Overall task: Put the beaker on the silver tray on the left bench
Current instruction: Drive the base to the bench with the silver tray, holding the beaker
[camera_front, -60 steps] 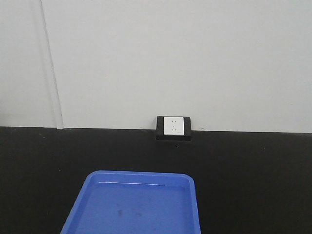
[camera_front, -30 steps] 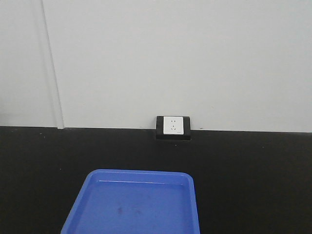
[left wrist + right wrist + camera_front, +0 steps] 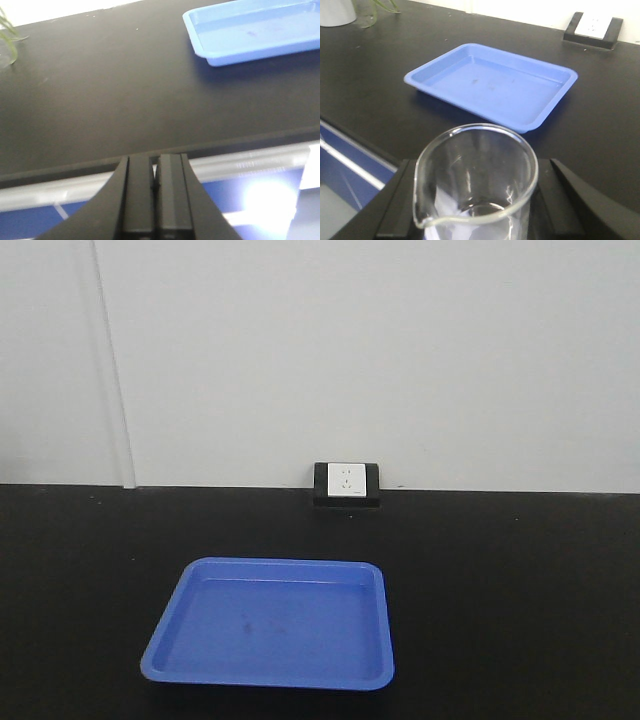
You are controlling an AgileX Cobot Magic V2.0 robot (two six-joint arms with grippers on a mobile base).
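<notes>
Squeezing the small round clear glass beaker (image 3: 475, 170), the right tool (image 3: 477, 212) holds tight; the left tool (image 3: 154, 200) is closed.

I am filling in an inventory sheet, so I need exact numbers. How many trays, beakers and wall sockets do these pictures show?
Trays: 1, the blue tray; no silver one is in view
Beakers: 1, the beaker, held in the right gripper
Wall sockets: 1, the wall socket
Total: 3
</notes>
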